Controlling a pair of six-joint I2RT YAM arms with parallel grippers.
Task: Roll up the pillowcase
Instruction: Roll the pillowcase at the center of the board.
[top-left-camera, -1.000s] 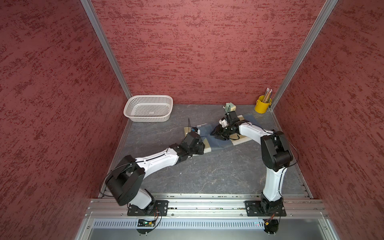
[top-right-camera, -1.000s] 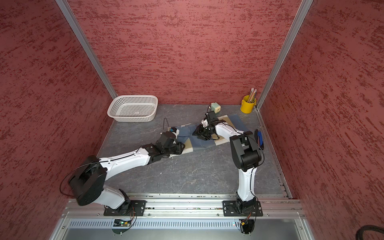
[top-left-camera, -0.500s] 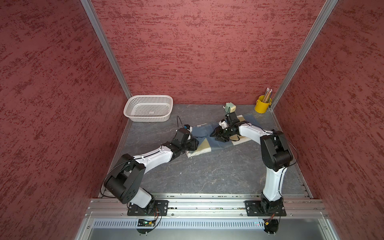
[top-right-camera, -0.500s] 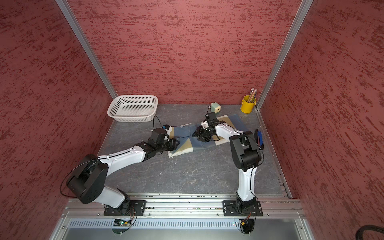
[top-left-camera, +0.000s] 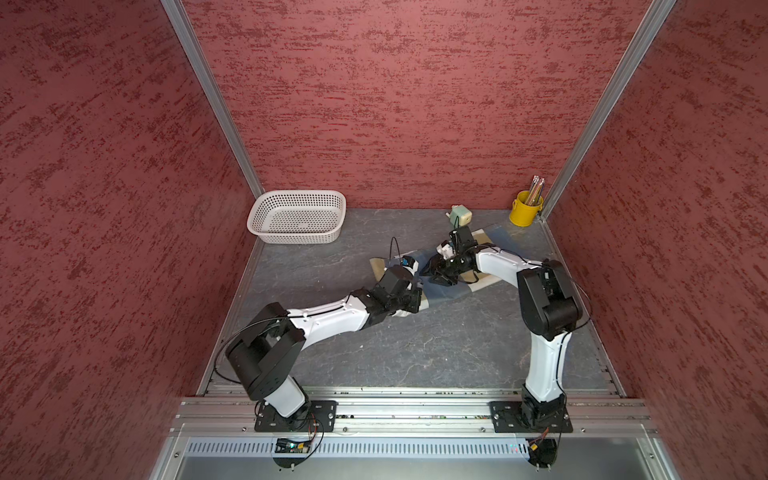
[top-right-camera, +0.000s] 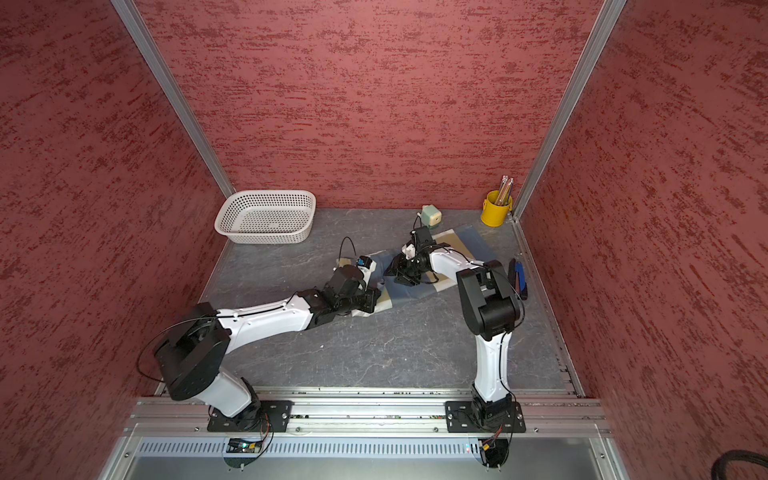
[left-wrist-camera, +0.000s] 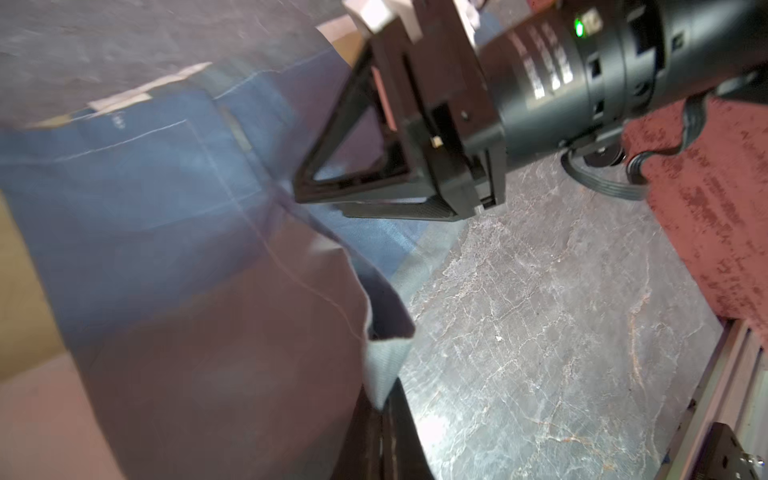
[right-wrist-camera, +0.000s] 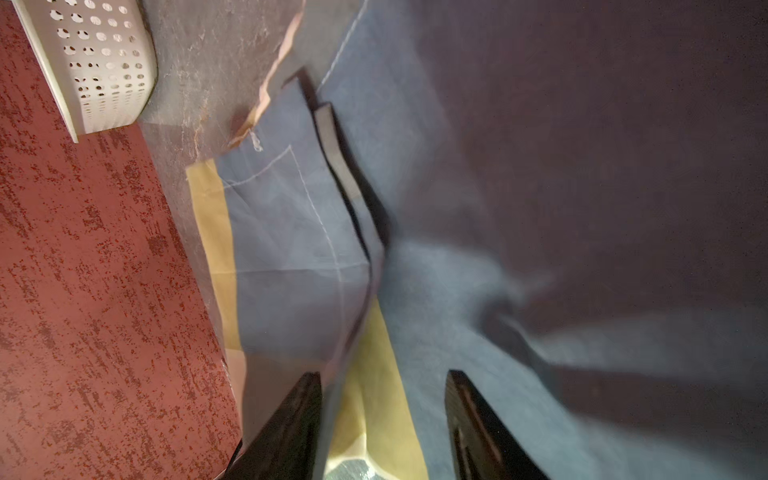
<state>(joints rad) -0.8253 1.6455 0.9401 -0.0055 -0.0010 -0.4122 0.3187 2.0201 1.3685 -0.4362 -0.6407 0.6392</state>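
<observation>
Top views, pillowcase: the pillowcase (top-left-camera: 448, 293) (top-right-camera: 415, 292) lies on the far right part of the grey counter (top-left-camera: 415, 357). It slants from the far right corner toward the middle, well apart from the white basket (top-left-camera: 297, 192) at far left. Blue, tan and off-white blocks show, partly hidden under both arms.
Top views, left claw: the left claw (top-left-camera: 415, 301) (top-right-camera: 372, 301) sits at the cloth's near left end, touching it. Its jaws are too small to read in these views.
Top views, left arm: the left arm (top-left-camera: 328, 316) runs low from its near left base, stretched toward the far right, with the wrist clearly above the counter.
Top views, right claw: the right claw (top-left-camera: 432, 275) (top-right-camera: 398, 274) points left and down onto the middle of the cloth, just on the far side of the left claw.
Top views, right arm: the right arm (top-left-camera: 505, 262) rises from its near right base to a high elbow. From there the forearm reaches left over the cloth.
Left wrist view, left claw: the left claw (left-wrist-camera: 384, 419) is closed, pinching a pale corner of the pillowcase (left-wrist-camera: 145, 187). The cloth rises from it in a large, blurred blue fold.
Left wrist view, right claw: the right claw (left-wrist-camera: 320, 201) presses its tips into a crease of the blue cloth, with bare counter beside it.
Right wrist view, right claw: the right claw (right-wrist-camera: 382, 374) has its jaws apart, not clamped, with tan and blue fabric lying between them.
Right wrist view, pillowcase: the pillowcase (right-wrist-camera: 291, 249) is creased and folded over itself, and the basket (right-wrist-camera: 95, 83) lies beyond its edge.
</observation>
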